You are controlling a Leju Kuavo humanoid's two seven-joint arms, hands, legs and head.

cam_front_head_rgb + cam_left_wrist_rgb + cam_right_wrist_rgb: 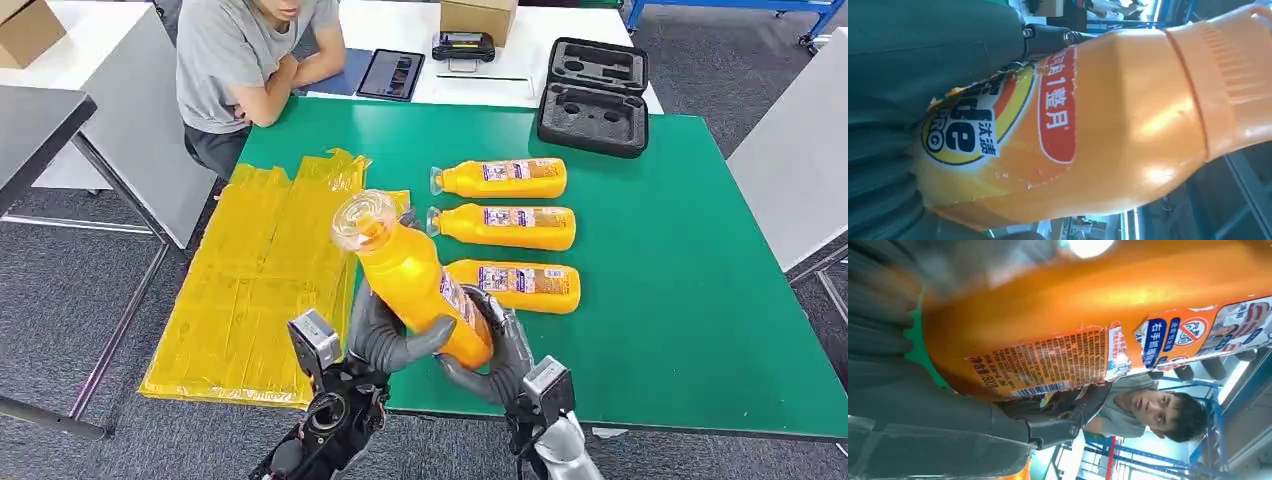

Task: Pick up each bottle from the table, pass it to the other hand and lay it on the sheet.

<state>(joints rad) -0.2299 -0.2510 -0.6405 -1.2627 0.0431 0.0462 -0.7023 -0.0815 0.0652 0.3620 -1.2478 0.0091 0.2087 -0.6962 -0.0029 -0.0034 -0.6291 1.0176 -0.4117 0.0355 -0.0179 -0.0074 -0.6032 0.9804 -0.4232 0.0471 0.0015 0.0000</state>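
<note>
An orange bottle (405, 272) with a clear cap is held up above the table's near edge, tilted with its cap toward the yellow sheet (250, 280). My left hand (385, 335) wraps its lower body from the left and my right hand (495, 350) cups its base from the right. Up close, the left wrist view has the bottle's front label (1048, 120) and the right wrist view its barcode label (1048, 365). Three more orange bottles (505, 178) (505, 226) (520, 286) lie side by side on the green table (690, 300).
A person (250, 60) sits at the table's far left corner with arms folded. A black foam case (593, 97) lies at the far edge. The sheet hangs over the table's left edge. A tablet (390, 74) and a box (478, 18) are on the white table behind.
</note>
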